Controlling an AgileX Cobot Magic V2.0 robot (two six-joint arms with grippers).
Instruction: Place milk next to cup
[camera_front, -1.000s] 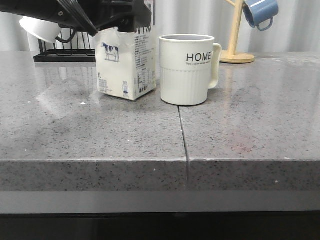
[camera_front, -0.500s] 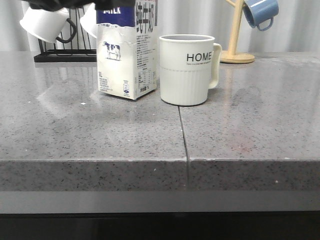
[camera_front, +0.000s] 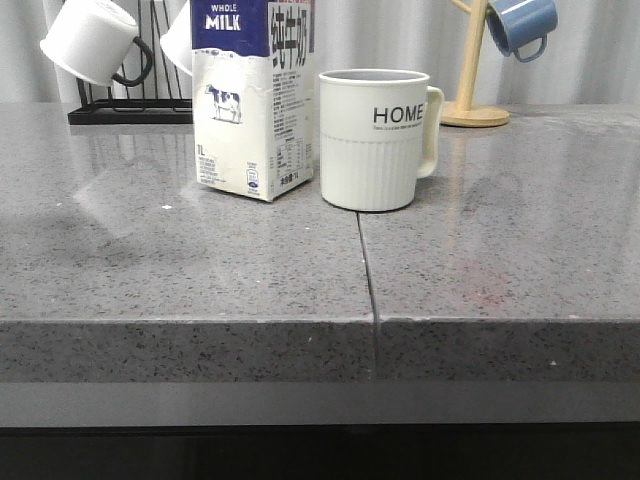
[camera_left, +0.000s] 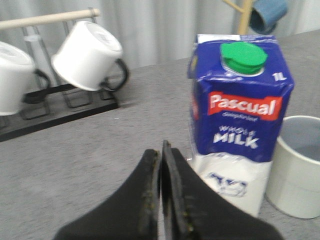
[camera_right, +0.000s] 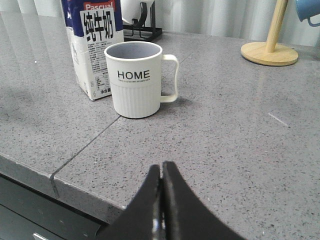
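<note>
Just beyond the left gripper (camera_left: 161, 150), whose two dark fingers are pressed together with nothing between them, the milk (camera_left: 239, 125) stands upright on the grey speckled table (camera_left: 90, 150). It is free of the gripper, with its green screw cap and blue top band turned toward the wrist camera. The cup (camera_left: 296, 167) sits just past the carton on the side away from this gripper, with only part of its rim and wall in sight. Farther back from the gripper, two white mugs (camera_left: 89, 56) with black handles hang tilted on a black rack (camera_left: 60, 107).

Ahead of the right gripper (camera_right: 161, 172), which is likewise closed on nothing and hangs near the table's front edge, the cup (camera_right: 136, 79) stands upright and well clear of the fingertips, its "HOME" lettering facing the gripper and its handle pointing away from the carton. The milk (camera_right: 95, 47) is just beside the cup on the far side from the handle; whether the two touch cannot be told from here. A wooden stand (camera_right: 270, 50) rises farther off, beyond the cup.

From the front, the milk (camera_front: 255, 100) and the cup (camera_front: 375, 140) stand side by side with a narrow gap at their bases, straddling neither gripper; a blue mug (camera_front: 520, 25) hangs on the wooden stand (camera_front: 470, 70) behind them, and a seam (camera_front: 368, 270) in the table (camera_front: 150, 270) runs forward from under the cup.
</note>
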